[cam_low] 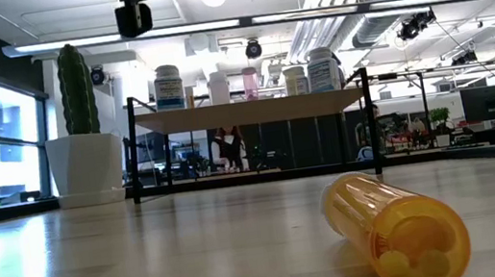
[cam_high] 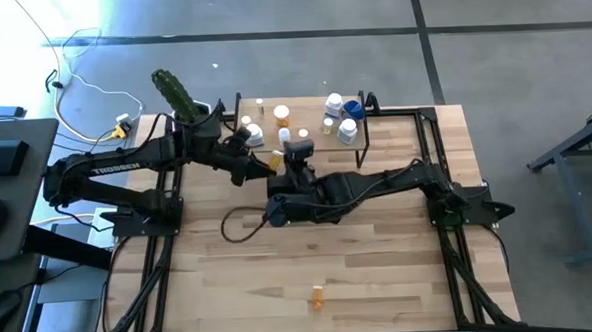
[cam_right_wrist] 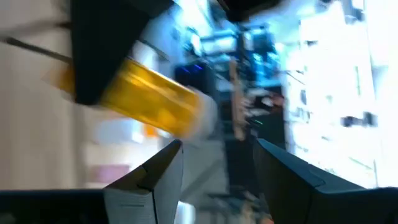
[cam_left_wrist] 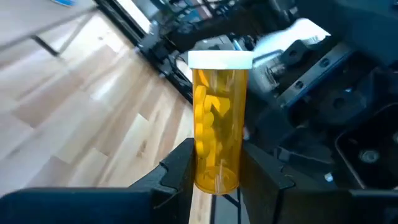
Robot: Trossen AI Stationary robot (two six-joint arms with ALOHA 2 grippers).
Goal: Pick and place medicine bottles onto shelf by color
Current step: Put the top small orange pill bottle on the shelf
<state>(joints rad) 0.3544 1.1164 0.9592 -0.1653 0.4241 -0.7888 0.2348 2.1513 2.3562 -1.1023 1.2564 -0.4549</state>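
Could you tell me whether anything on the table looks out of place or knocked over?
Yes: one orange bottle lies on its side on the bare table, alone at the near edge and far from the shelf, where the other bottles stand upright.

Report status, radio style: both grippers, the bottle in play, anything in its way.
Left gripper shut on orange bottle, near shelf. Right gripper open, empty, close alongside. One orange bottle lying on table.

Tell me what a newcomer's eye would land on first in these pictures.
First, the orange pill bottle with a white cap, clamped in the left gripper near the shelf, close to the right gripper. Next, a second orange bottle lying on its side, alone on the table's front part.
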